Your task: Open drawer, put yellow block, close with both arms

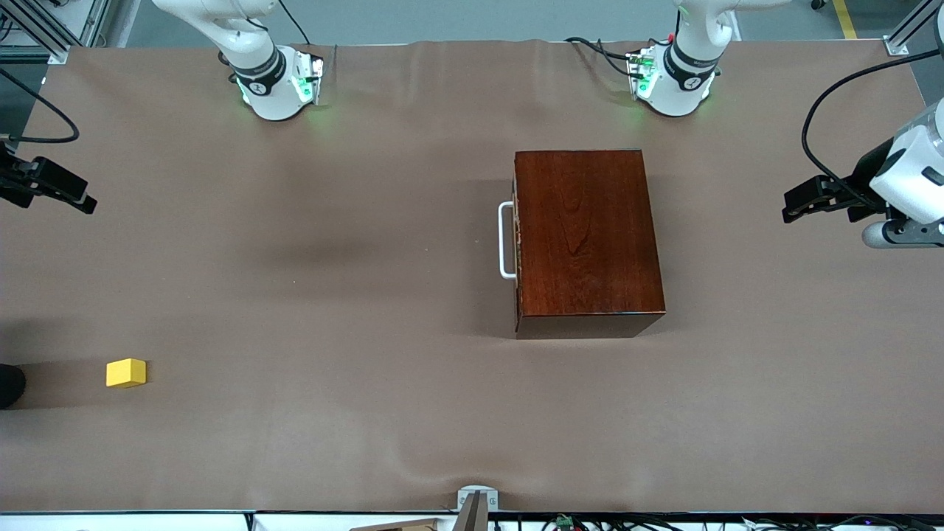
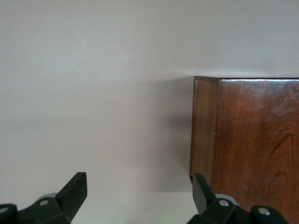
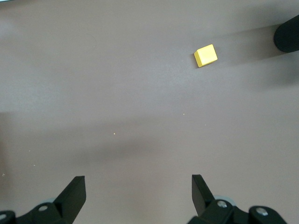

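Front view: closed drawer [image 1: 518, 236], white handle; yellow block [image 1: 125, 372] apparently cube-shaped; both grippers spread, empty.

The drawer [image 1: 518, 240] is pushed fully into the wooden box [image 1: 586, 236], so only its handle [image 1: 506, 240] and a thin strip of its front show; its tray is hidden. The right gripper [image 1: 77, 199] is partly cut off by the front view's edge. A dark rounded object [image 1: 10, 385] near the yellow block [image 1: 126, 372] is cropped and unidentifiable.
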### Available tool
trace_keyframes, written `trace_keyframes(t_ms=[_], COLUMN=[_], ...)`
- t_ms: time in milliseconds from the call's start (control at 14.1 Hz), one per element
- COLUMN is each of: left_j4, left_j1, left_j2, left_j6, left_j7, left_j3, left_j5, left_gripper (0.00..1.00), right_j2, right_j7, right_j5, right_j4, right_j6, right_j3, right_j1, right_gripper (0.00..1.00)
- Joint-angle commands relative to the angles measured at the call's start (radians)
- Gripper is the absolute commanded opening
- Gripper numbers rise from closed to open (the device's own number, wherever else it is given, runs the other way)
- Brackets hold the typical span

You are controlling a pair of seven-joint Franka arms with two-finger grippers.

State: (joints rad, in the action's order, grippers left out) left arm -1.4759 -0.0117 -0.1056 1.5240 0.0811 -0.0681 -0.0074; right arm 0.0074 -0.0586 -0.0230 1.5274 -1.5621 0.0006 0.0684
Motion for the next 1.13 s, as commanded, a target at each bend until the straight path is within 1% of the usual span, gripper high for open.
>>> trace_keyframes(t_ms=[0,141,495,848,1061], left_j4=[-0.036,-0.064,-0.063,-0.057,-0.052], left_j1=[0.007,0.007,0.007,-0.007,-0.010], left_j2=[0.023,0.041,0.038,0.035,0.033], left_j6=[0.021,0.042,0.042,0.036,0.031], left_j7=[-0.020,-0.020,-0.018,0.081,0.138], left_j3=[-0.007,-0.007,-0.009,-0.010,-0.042], left_j5=[-0.008,-0.008,-0.009,-0.011,-0.013], left_gripper=[1.00,1.00,1.00,1.00,1.00], right_j2=[0.002,0.002,0.002,0.002,0.002], right_j7=[0.000,0.000,0.000,0.000,0.000], right_j5=[0.011,0.011,0.011,0.011,0.011], right_j4=[-0.007,-0.007,-0.007,-0.007,-0.007], right_j6=[0.005,0.005,0.005,0.005,0.005], right_j3=[-0.005,-0.005,-0.005,-0.005,-0.005], right_j1=[-0.012,-0.012,-0.012,-0.012,-0.012], right_gripper=[1.00,1.00,1.00,1.00,1.00])
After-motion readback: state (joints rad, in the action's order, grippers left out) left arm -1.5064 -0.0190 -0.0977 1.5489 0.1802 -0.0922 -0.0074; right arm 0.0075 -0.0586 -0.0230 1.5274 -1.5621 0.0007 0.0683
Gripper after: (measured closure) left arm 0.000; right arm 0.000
